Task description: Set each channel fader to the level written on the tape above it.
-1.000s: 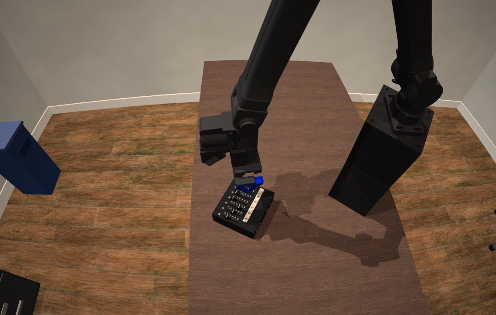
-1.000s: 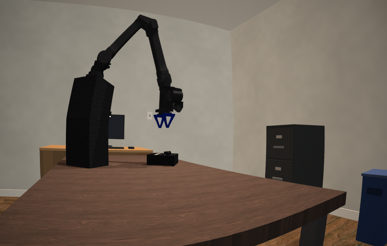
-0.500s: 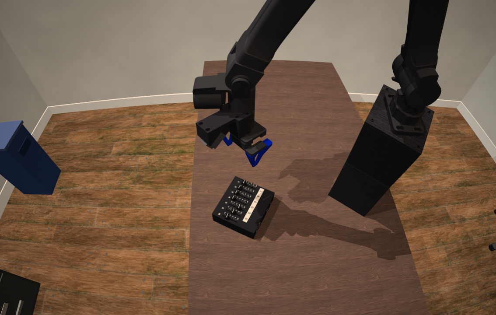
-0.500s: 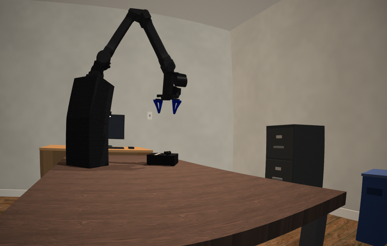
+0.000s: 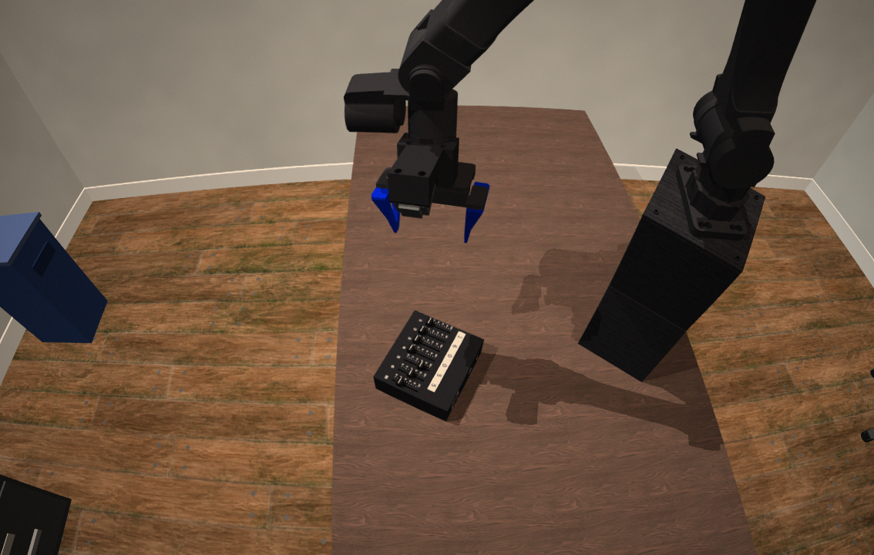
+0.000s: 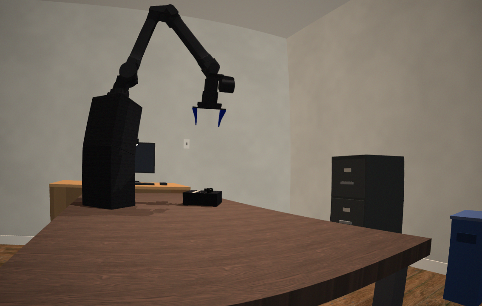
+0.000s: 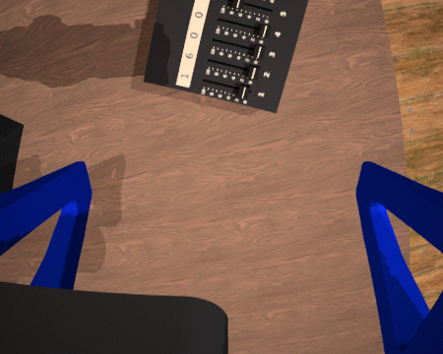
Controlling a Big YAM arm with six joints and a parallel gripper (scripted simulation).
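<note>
The black lighting desk [image 5: 464, 372] [image 6: 201, 199] [image 7: 266, 104] stands flat on the table. Its pale tape [image 5: 446, 361] [image 7: 186, 69] shows 1, a digit too small to read surely, then 0 and 0 above channels 1 to 4 in the wrist view. The caps of fader 1 [image 7: 244, 92], fader 2 [image 7: 253, 73], fader 3 [image 7: 259, 52] and fader 4 [image 7: 264, 31] stand near the ends away from the tape. Fader 5's cap [image 7: 237, 3] is nearer the tape. The wrist view cuts off the rest, including the master. My gripper [image 5: 430, 237] [image 6: 207, 125] [image 7: 223, 176] is open and empty, high above the table and off the desk's channel 1 side.
The arm's black pedestal [image 5: 640, 297] [image 6: 109, 163] stands on the table [image 5: 529, 496] [image 6: 235, 243] [image 7: 231, 246] to the desk's tape side. The table edge runs close to the desk's other side. A blue bin [image 5: 47, 290] [image 6: 471, 258] and a filing cabinet [image 6: 383, 190] stand off the table.
</note>
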